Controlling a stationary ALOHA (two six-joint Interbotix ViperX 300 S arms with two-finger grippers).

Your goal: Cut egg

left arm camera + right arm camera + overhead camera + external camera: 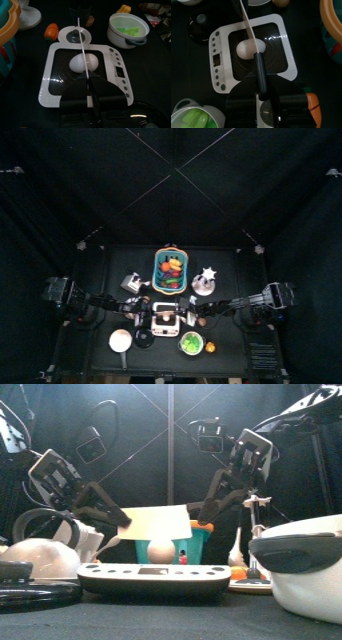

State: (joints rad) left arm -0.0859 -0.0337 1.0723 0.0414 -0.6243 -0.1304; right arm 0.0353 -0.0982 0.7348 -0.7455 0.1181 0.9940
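Note:
A pale egg (pixel 160 552) (pixel 85 62) (pixel 250 47) lies in the black middle of a white toy cooktop (pixel 154 579) (pixel 53 75) (pixel 290 55). Just above the egg hangs a knife with a cream blade (pixel 160 522) (pixel 81 42) (pixel 246 25), running left to right. My left gripper (pixel 123 519) (pixel 92 80) is shut on the blade's left end. The right gripper (pixel 201 512) (pixel 258 57) is shut on the right end, where a black handle shows. From the front the blade's lower edge is close to the egg's top; contact cannot be told.
A basket (pixel 171 268) (pixel 5 35) of toy food stands behind the cooktop. A white pot of green pieces (pixel 127 29) (pixel 191 115) (pixel 301 569) sits front right. A white pan (pixel 40 556) and a black lid (pixel 34 594) sit front left. An orange piece (pixel 51 31) lies beside the cooktop.

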